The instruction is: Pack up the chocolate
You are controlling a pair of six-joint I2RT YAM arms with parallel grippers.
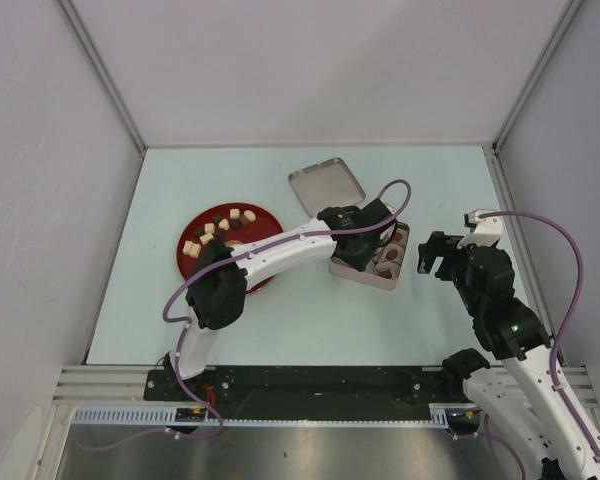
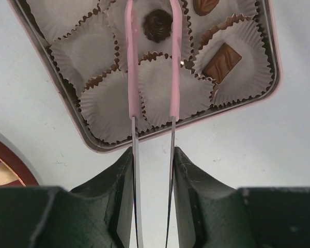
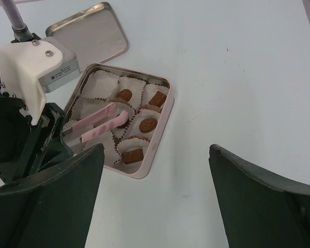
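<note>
My left gripper is shut on pink tongs and reaches over the square metal tin. The tong tips stand on either side of a round dark chocolate that sits in a white paper cup. I cannot tell whether they pinch it. Other brown chocolates lie in cups along the tin's right side. More chocolate, dark and cream pieces, lies on the red plate. My right gripper hangs open and empty just right of the tin.
The tin's lid lies flat behind the tin. Several paper cups in the tin hold nothing. The left arm stretches across from the plate to the tin. Grey walls enclose the table on three sides.
</note>
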